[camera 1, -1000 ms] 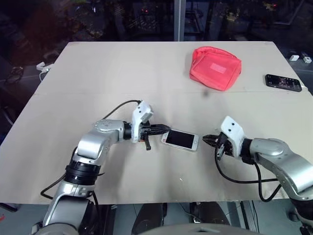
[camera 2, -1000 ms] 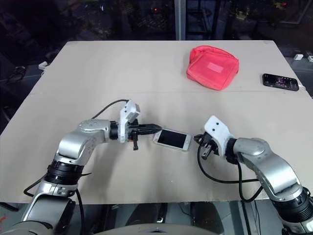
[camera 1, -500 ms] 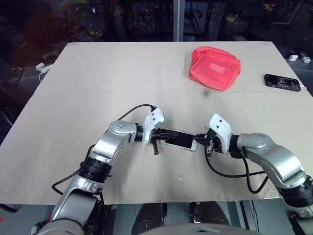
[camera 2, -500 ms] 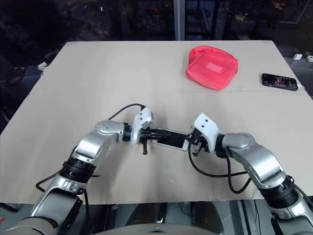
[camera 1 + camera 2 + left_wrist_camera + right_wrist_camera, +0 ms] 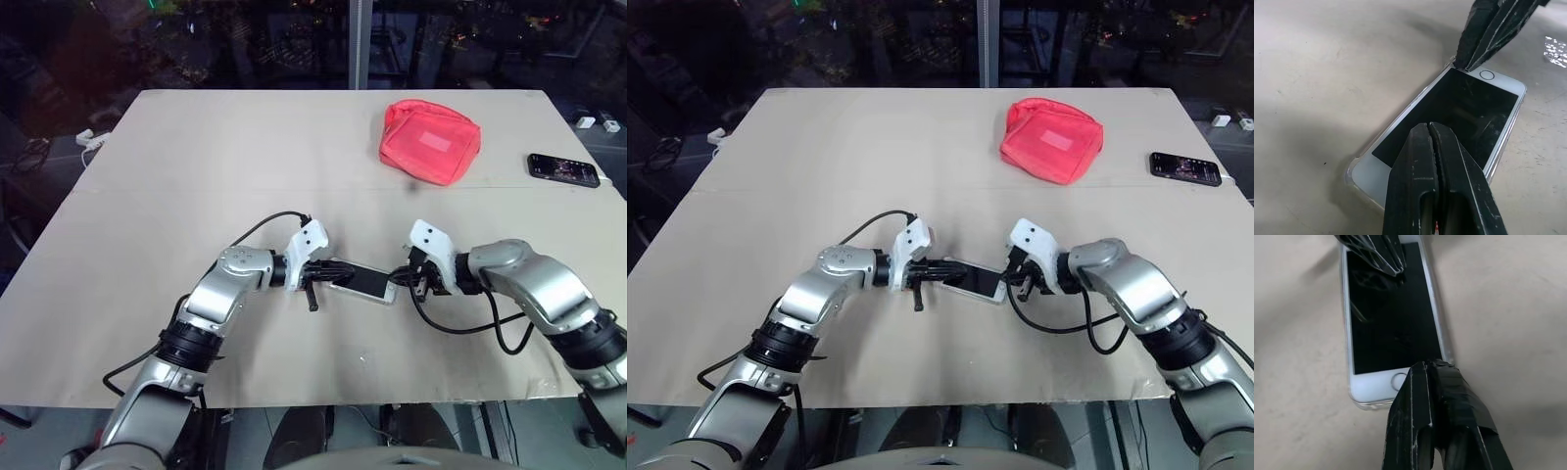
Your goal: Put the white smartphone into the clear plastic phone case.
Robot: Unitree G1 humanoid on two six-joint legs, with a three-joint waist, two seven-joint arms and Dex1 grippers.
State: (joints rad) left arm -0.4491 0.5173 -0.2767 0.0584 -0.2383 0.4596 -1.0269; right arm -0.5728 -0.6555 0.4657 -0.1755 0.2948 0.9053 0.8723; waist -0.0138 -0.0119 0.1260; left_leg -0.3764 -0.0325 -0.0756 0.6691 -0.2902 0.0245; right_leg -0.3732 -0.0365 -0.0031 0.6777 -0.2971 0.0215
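Observation:
The white smartphone (image 5: 362, 283) lies flat, screen up, on the table at front centre. A thin glossy rim of the clear plastic phone case (image 5: 1354, 170) runs around its edges, so the phone sits inside the shell. My left gripper (image 5: 335, 272) is shut, its tips resting over the screen near the phone's left end (image 5: 1428, 127). My right gripper (image 5: 398, 280) is shut too, its tips pressed at the phone's right end by the home button (image 5: 1426, 365). Neither gripper holds anything.
A red fabric pouch (image 5: 431, 140) lies at the back right. An all-black smartphone (image 5: 564, 168) sits near the table's right edge. A white plug with its cable (image 5: 88, 138) lies off the left rim. Bare tabletop (image 5: 225, 157) stretches behind the arms.
My right gripper has come in leftward from a gap beside the phone to touch its right end. My left gripper has slid further over the left end. The phone stays put.

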